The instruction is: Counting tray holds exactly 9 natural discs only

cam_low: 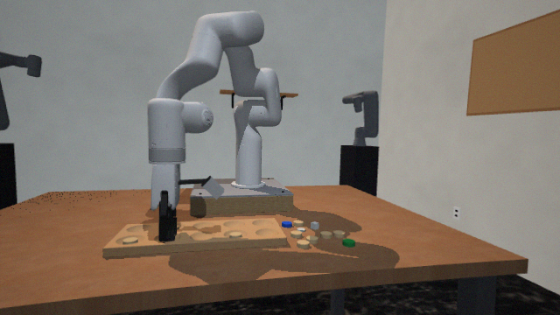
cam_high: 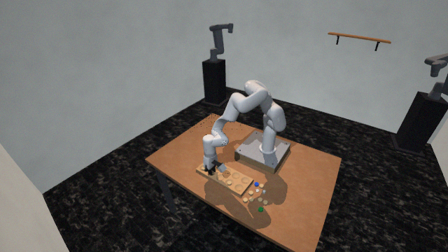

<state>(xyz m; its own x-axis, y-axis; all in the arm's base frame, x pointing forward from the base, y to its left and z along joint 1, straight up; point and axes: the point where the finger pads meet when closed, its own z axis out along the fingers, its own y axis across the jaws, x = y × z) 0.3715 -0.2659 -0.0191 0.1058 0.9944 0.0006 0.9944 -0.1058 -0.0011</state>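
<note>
The wooden counting tray (cam_low: 197, 236) lies flat on the table, in front of the arm's base; it also shows in the top view (cam_high: 224, 176). Natural discs rest in some pockets, one at the left end (cam_low: 129, 240) and one toward the right (cam_low: 235, 234). My gripper (cam_low: 167, 236) points straight down into a pocket near the tray's left end. It is shut on a natural disc, which the black fingers mostly hide. The gripper also shows in the top view (cam_high: 211, 171). Several loose natural discs (cam_low: 312, 239) lie on the table just right of the tray.
Among the loose discs lie a blue disc (cam_low: 286, 224), a green disc (cam_low: 348, 242), a small grey cube (cam_low: 314, 225) and a small white piece (cam_low: 301, 229). The arm's grey base block (cam_low: 241, 199) stands behind the tray.
</note>
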